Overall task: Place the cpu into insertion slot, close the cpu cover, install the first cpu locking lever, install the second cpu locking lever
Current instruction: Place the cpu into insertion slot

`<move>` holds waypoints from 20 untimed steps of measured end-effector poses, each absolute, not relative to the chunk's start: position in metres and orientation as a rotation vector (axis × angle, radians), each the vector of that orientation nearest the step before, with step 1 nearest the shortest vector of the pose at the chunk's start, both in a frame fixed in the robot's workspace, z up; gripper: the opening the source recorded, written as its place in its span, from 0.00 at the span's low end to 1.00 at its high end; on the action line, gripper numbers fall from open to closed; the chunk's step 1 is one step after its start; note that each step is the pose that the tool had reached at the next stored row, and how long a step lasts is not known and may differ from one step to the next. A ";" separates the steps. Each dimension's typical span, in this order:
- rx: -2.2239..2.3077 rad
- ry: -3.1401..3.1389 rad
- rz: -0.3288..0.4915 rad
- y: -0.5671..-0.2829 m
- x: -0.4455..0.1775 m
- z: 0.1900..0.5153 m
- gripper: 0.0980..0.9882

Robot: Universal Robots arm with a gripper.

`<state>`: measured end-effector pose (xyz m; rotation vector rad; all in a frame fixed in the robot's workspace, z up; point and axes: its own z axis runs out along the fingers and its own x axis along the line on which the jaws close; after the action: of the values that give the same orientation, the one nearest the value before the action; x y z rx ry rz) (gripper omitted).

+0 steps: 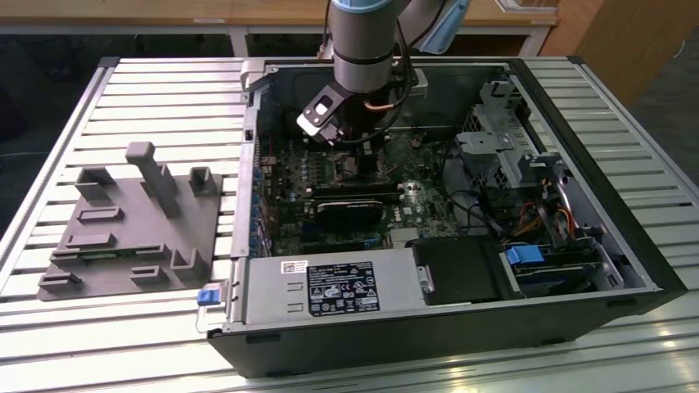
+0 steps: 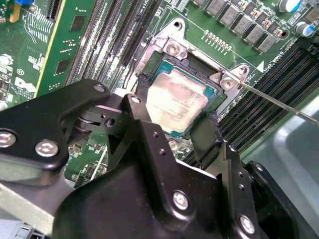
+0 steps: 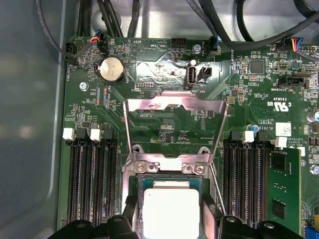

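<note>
Silvery-grey flat square cpu chip (image 2: 175,99): prob light, stiff, easy to hurt. Black gripper (image 2: 175,105) is open around its 2 side edges, right over dark square insertion slot (image 2: 193,61).

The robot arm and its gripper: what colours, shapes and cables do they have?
The grey cylindrical robot arm has a light blue cap at a joint and a black band lower down. A white-and-black box sits at its wrist, and a copper-coloured cable loops beside it. The matt black gripper has angular jointed links fastened by silver screws.
</note>
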<state>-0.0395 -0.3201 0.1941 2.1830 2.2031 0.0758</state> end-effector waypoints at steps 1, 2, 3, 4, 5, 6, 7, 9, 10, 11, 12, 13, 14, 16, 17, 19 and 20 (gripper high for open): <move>2.183 2.203 0.077 -0.320 -0.039 0.194 0.58; 2.184 2.204 0.078 -0.320 -0.039 0.194 0.58; 2.184 2.204 0.078 -0.320 -0.039 0.194 0.58; 2.184 2.204 0.079 -0.319 -0.039 0.194 0.58; 2.185 2.205 0.080 -0.319 -0.039 0.194 0.58; 2.185 2.205 0.081 -0.319 -0.039 0.194 0.58; 2.186 2.206 0.082 -0.319 -0.039 0.194 0.58; 2.187 2.206 0.084 -0.319 -0.039 0.194 0.58; 2.187 2.206 0.084 -0.319 -0.039 0.194 0.58; 2.187 2.207 0.085 -0.319 -0.039 0.193 0.58; 2.187 2.207 0.085 -0.319 -0.039 0.194 0.58; 2.187 2.207 0.085 -0.319 -0.039 0.193 0.58; 2.187 2.207 0.085 -0.319 -0.039 0.193 0.58; 2.187 2.207 0.084 -0.319 -0.039 0.194 0.58; 2.187 2.207 0.085 -0.319 -0.039 0.195 0.58; 2.187 2.207 0.085 -0.319 -0.039 0.196 0.58; 2.187 2.207 0.085 -0.320 -0.039 0.197 0.58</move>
<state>-0.0389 -0.3197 0.1967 2.1868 2.2069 0.0847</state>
